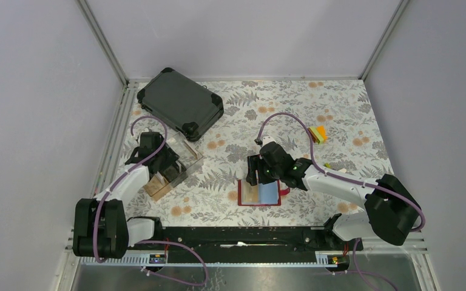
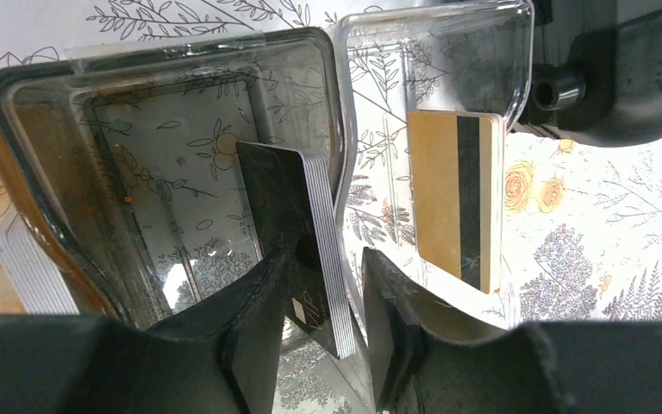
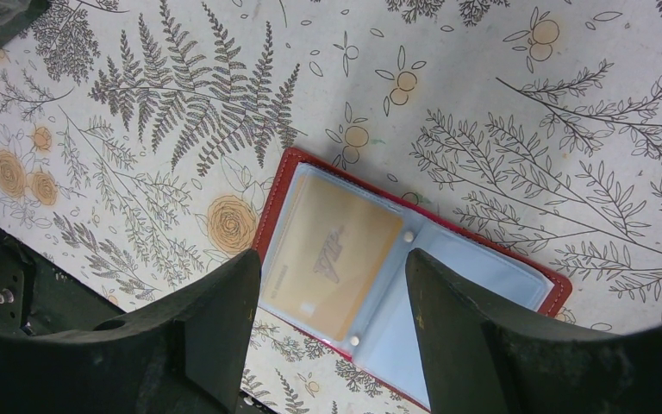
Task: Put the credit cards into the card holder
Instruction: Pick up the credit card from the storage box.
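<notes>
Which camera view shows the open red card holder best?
Right wrist view: the card holder lies open and large, a tan card visible inside. The top external view shows it small, partly covered by the right gripper. The left wrist view misses it.

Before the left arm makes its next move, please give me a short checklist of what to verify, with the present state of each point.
1. Wallet lies open and flat: ok.
2. One sleeve free: ok; the gold card fills one sleeve, the one beside it looks empty.
3. Right tool open, carrying nothing: ok.
4. Left tool astride the dark cards in the clear box: ok.
5. Left tool grips a card: not ok; a gap shows beside the stack.
6. Only one card will come up: cannot tell.
</notes>
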Tool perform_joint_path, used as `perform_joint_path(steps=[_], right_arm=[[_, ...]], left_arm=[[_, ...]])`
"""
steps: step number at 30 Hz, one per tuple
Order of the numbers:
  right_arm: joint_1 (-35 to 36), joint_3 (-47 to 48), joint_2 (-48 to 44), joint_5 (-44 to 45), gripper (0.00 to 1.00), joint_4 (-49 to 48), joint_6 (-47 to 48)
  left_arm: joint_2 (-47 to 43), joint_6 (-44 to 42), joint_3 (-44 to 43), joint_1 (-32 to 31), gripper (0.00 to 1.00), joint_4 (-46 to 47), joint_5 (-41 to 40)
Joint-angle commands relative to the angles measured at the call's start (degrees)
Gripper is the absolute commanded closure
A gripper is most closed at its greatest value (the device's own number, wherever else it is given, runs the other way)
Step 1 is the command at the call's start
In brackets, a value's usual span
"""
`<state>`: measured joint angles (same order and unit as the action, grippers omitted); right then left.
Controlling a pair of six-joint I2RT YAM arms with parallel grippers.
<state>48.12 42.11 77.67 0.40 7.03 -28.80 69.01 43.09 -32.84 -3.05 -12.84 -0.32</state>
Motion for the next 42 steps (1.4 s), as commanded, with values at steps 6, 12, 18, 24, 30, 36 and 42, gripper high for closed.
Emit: perform_joint_path(steps=[6,12,18,24,30,36,42], right_arm=[[0.4,-0.01,0.19,-0.23,0.3,-0.15,-0.32],[0.4,-0.17,0.03,-0.23,0.3,-0.13,-0.4],[0.47,-0.1,0.08,-0.23,0.3,-0.12,-0.46],[0.36,-0.09,0.32,-0.23,0.3,-0.16,-0.46],[0.42,-0.09,0.37,-0.23,0.3,-0.18,-0.47],[0.38,-0.07,0.37,-0.23,0.3,-0.08,-0.47],[0.4,0.0,0.48,-0.23,0.3,-0.17,-0.42]], left_arm=[[-3.81,-0.56,0.33,0.32,0.67,2.46,0.9],[-4.75,-0.6,0.22,0.32,0.71,2.14,0.8],[-4.88,-0.38,0.15,0.34,0.78,1.58,0.58],[-6.09,-0.38,0.06,0.41,0.81,0.58,-0.55],[-6.63,-0.38,-0.08,0.41,0.86,0.09,-1.18],[-7.36,-0.38,-0.33,0.41,0.92,-1.15,-1.73],[-8.97,-0.21,-0.73,0.41,0.93,-4.33,-2.47]])
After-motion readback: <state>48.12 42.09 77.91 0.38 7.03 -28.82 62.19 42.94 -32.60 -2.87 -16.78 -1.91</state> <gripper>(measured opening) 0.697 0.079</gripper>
